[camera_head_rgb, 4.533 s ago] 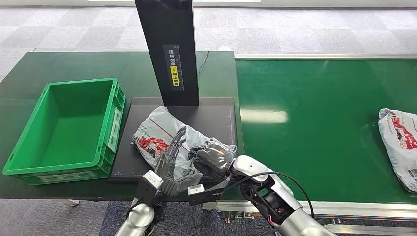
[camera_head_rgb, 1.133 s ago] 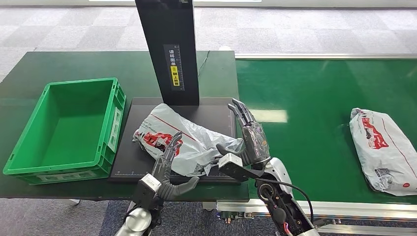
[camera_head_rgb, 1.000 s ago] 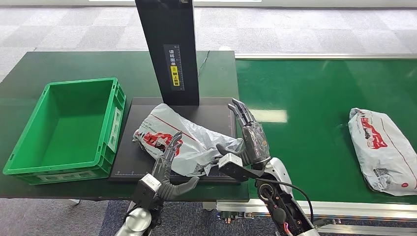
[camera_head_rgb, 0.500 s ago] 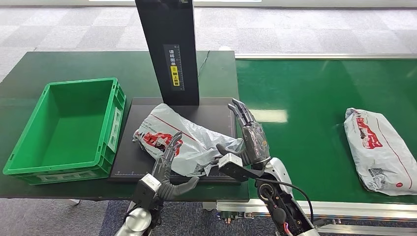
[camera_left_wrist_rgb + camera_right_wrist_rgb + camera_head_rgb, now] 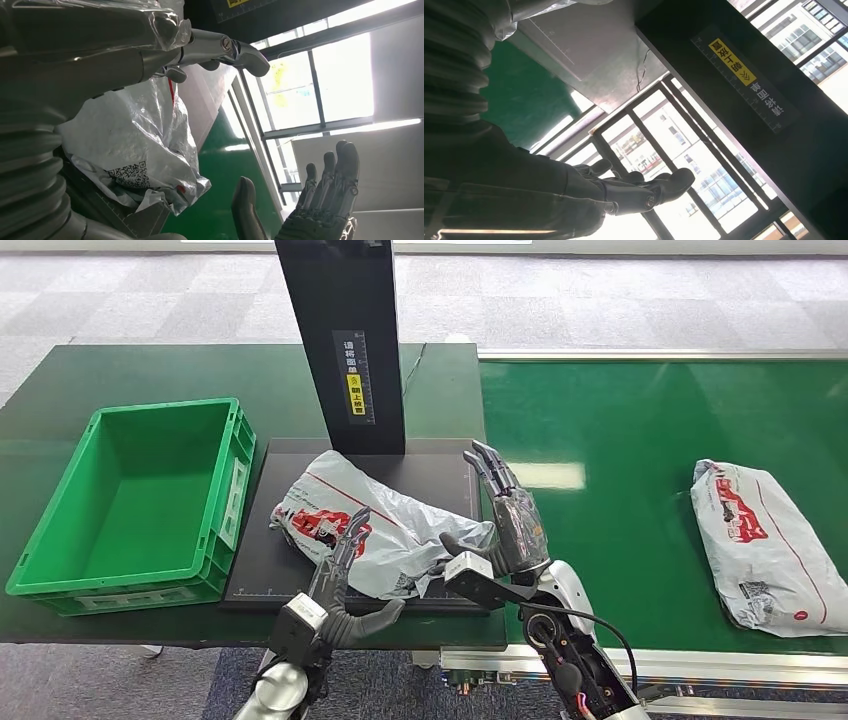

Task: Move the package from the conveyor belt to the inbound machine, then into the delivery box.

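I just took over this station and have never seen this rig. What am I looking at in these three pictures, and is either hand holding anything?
The wide picture comes from the robot's head, looking down. The other two come from cameras at its wrists and are turned, so they look odd.

A grey package lies on the inbound machine's black plate, below its dark upright post. The empty green delivery box stands beside the plate. On the green conveyor belt lies a second package.

The left hand has its fingers spread, reaching over the near edge of the first package. The right hand stands open beside that package. Neither hand grips anything.
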You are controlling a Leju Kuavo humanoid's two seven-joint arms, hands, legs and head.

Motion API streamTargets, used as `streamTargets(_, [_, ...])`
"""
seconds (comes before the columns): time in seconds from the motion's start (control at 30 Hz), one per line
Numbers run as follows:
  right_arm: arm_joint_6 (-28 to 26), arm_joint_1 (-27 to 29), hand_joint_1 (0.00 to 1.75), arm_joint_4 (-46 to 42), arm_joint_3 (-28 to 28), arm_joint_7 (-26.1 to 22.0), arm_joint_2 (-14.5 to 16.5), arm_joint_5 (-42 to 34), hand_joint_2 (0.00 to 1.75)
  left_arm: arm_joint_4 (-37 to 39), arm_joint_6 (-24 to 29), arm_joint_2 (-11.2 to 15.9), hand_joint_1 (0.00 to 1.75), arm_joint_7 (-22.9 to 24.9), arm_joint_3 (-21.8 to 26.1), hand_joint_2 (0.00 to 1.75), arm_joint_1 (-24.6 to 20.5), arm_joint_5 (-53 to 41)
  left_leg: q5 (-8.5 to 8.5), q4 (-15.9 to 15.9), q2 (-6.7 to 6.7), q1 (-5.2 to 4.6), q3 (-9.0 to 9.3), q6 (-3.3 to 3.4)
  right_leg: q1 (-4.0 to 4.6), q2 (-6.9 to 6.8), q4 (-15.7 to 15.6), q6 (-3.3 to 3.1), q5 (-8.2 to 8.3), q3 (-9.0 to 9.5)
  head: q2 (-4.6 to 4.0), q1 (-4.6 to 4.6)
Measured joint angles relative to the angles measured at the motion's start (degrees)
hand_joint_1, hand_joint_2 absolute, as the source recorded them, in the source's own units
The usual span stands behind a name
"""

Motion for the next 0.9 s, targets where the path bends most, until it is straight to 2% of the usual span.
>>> streamTargets(0.9, [0.0, 0.0, 0.0, 0.0, 0.0, 0.0, 0.0, 0.0, 1.75, 0.0, -0.01, -0.15, 0.0, 0.0, 0.46, 1.75, 0.0, 0.0, 0.0, 0.0, 0.0, 0.0, 0.0, 0.0, 0.0, 0.0, 0.0, 0.0, 0.0, 0.0, 0.0, 0.0])
